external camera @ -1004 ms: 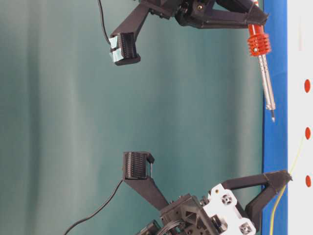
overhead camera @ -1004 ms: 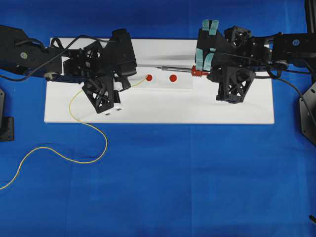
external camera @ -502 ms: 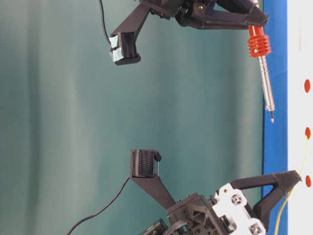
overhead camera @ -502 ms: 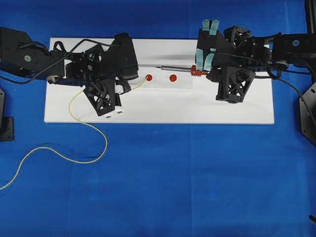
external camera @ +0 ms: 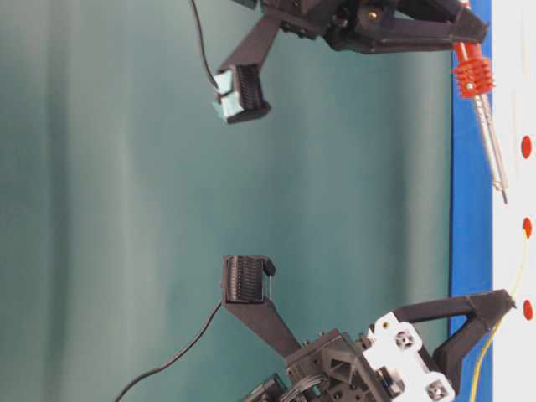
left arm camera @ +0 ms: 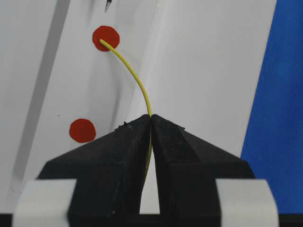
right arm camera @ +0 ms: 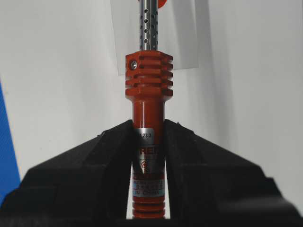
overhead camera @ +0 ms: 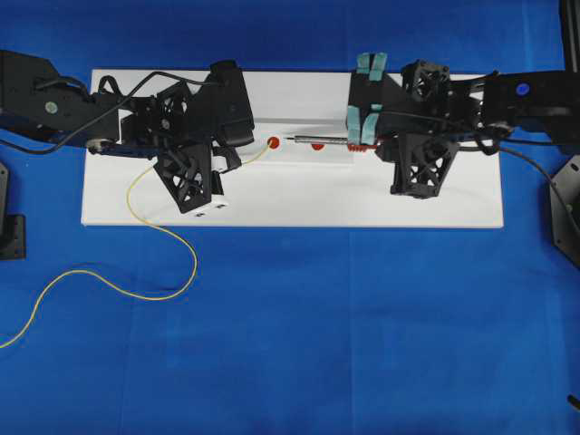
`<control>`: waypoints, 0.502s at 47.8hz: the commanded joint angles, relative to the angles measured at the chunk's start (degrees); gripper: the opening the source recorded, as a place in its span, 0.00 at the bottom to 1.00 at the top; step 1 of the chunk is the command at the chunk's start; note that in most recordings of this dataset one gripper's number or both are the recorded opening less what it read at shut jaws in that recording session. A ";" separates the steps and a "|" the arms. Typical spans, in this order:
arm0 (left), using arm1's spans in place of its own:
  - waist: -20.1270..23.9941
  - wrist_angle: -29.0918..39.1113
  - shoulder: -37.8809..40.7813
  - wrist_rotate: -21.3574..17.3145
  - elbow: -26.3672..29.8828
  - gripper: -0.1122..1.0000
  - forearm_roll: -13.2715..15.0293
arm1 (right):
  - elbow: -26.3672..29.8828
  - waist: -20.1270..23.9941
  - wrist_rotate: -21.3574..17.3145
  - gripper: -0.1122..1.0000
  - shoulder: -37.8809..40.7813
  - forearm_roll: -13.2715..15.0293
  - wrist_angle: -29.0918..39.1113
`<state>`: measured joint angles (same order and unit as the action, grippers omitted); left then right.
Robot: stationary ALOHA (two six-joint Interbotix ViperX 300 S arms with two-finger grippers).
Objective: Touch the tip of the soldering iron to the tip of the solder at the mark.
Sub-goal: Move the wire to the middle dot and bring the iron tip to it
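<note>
surface (overhead camera: pixel 272 362) of blue cloth carries a white board (overhead camera: pixel 290 204) with red marks. right hand (overhead camera: pixel 358 140), clamped on the red handle of the soldering iron (overhead camera: pixel 319 140), has carried it leftward and lower over the last second, so its dark tip (left arm camera: pixel 108 4) now sits near the mark (left arm camera: pixel 106 37), not touching. left hand (left arm camera: pixel 151 123) stays pinched shut on the solder (left arm camera: pixel 137 80), whose free end rests on that mark. by my reckoning only a short closing advance remains before the tips meet.
</note>
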<state>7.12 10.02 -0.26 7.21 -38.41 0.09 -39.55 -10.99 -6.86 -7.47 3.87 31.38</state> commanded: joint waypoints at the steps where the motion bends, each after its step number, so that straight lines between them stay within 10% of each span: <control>1: 0.00 -0.35 -0.70 0.00 0.70 0.13 -0.09 | 1.85 -0.09 0.09 0.16 0.35 0.18 -0.70; 24: -0.09 -0.09 -0.79 0.09 0.44 0.13 -0.09 | 3.69 0.00 0.09 0.16 3.43 0.09 -0.62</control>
<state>7.12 10.11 -0.35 7.21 -38.41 0.18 -37.27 -10.99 -6.86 -3.52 3.87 31.03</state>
